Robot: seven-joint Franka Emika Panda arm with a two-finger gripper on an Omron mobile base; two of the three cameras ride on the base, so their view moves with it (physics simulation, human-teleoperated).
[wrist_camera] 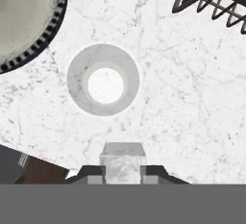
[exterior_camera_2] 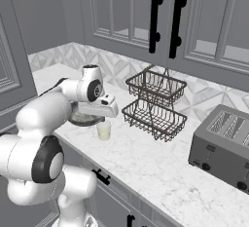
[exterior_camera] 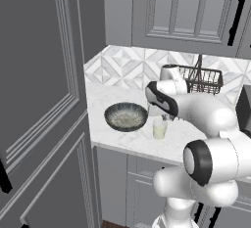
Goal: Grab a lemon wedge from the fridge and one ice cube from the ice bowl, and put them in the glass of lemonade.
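you're at the ice step: your gripper (wrist_camera: 122,170) pinches an ice cube (wrist_camera: 122,160) above the glass of lemonade (wrist_camera: 103,80); centre it over the rim, then release.

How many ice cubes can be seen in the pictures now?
1. The ice cube sits clamped between the gripper's fingertips, above the marble counter near the glass of lemonade. More could lie unseen in the ice bowl.

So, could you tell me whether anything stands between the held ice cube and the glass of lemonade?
Nothing visible does: the ice cube sits between the fingers above the open glass of lemonade, with bare counter around it.
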